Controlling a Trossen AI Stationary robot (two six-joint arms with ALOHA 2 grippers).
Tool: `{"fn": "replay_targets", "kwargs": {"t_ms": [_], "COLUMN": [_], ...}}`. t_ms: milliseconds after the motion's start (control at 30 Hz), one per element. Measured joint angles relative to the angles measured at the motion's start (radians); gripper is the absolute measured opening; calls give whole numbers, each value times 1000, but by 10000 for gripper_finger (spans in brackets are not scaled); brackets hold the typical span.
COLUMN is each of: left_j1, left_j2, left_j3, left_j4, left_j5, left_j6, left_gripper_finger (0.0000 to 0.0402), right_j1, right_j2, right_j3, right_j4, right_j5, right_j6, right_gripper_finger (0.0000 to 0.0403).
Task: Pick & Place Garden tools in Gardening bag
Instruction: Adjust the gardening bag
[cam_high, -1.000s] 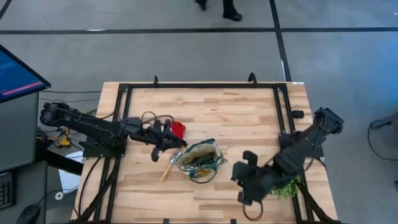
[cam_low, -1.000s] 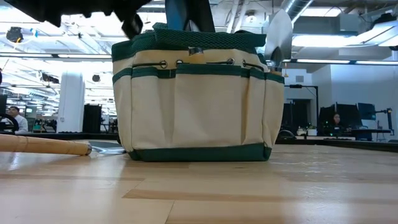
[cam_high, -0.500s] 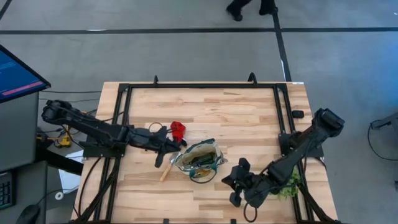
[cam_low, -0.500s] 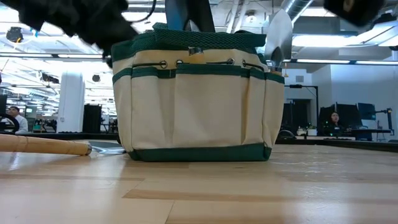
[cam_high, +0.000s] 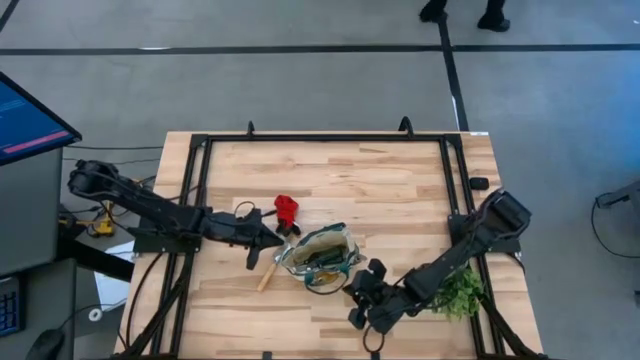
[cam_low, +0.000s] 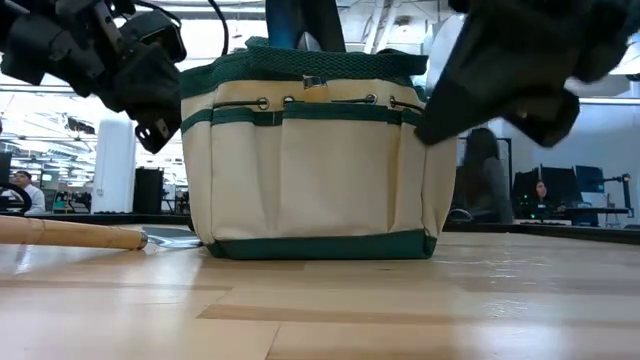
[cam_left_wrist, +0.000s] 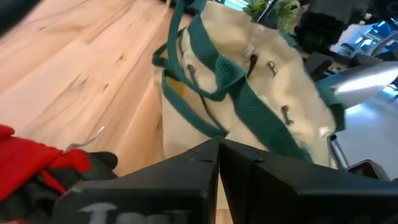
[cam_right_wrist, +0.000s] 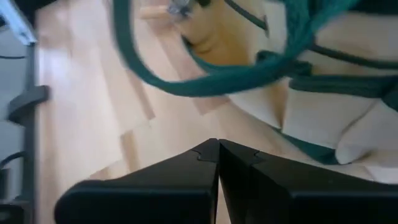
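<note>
Two arms reached toward one gardening bag (cam_high: 320, 256) in the middle of the table (cam_high: 380, 180).

The left arm lay long and low, and its left gripper (cam_high: 276, 238) stopped just beside the bag with its fingers pressed together, holding nothing. The right arm bent in from the far side, and its right gripper (cam_high: 360, 300) sat near the bag's other side with fingers together too. One red item (cam_high: 287, 208) lay near the bag. One wooden handle (cam_high: 270, 272) lay touching the bag. One leafy sprig (cam_high: 458, 294) lay well apart from the bag. The low and right wrist views showed the bag's pockets (cam_low: 310, 165). The low and left wrist views showed a shiny metal blade (cam_left_wrist: 364, 81) sticking out of the bag.
</note>
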Motion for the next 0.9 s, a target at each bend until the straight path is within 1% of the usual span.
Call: {"fn": "replay_targets", "kwargs": {"t_ms": [100, 200, 300, 400, 500, 633, 733, 900], "left_j1": [0, 3, 1, 0, 0, 0, 3, 23], "left_j2": [32, 98, 181, 274, 354, 438, 481, 508], "left_j3": [0, 0, -1, 2, 34, 104, 160, 232], "left_j4": [3, 27, 134, 261, 315, 316, 318, 323], "left_j5": [-16, -37, -31, 3, 38, 95, 123, 175], "left_j6": [-8, -37, -52, -52, -56, -54, -42, -1], "left_gripper_finger": [1, 1, 1, 1, 1, 1, 1, 1], "right_j1": [-5, -12, -19, -32, -51, -80, -98, -127], "right_j2": [31, 56, 63, 63, 63, 63, 63, 52], "right_j3": [-1, -1, -1, 0, 0, 0, 0, 0], "right_j4": [12, 15, 1, -25, -44, -87, -131, -278], "right_j5": [36, 96, 142, 153, 157, 162, 191, 220], "right_j6": [17, 48, 67, 71, 71, 71, 75, 171], "right_gripper_finger": [0, 0, 0, 0, 0, 0, 0, 0]}}
